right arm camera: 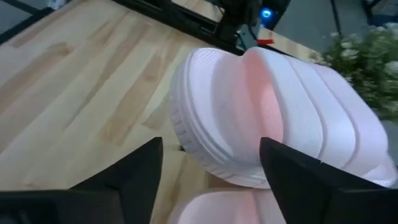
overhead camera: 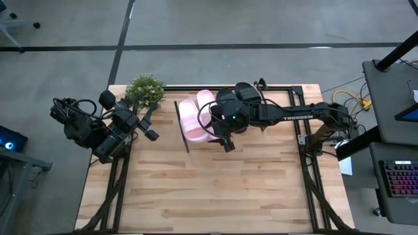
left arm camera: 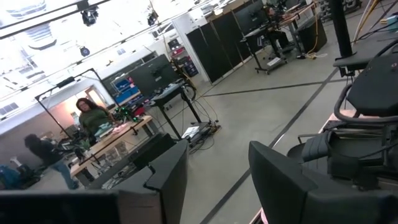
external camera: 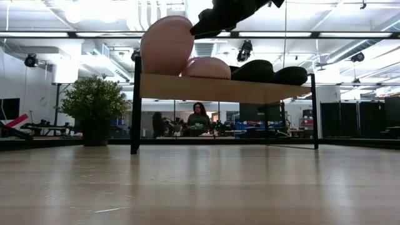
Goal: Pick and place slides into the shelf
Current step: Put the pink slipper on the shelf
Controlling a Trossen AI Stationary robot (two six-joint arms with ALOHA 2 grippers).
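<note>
the right end effector (overhead camera: 225,145) is hovering with fingers spread just above the pale pink foam slide sandals (overhead camera: 196,119), now lying on the slanted light wood shelf (external camera: 219,89); they look light, soft, best gripped by the strap.

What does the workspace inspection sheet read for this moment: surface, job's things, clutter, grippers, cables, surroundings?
Surface: wooden table, front part bare.
Job's things: shelf at the table's back edge; pink slides on its left part, black slides on its right part. All four seem to be on the shelf.
Clutter: potted plant at the back left corner.
Grippers: right gripper open, above the pink slides, holding nothing; left gripper open, empty, parked at the table's left edge.
Cables: yellow cables on the floor right of the table.
Surroundings: keyboard on a side desk at right; people at benches behind the table.
</note>
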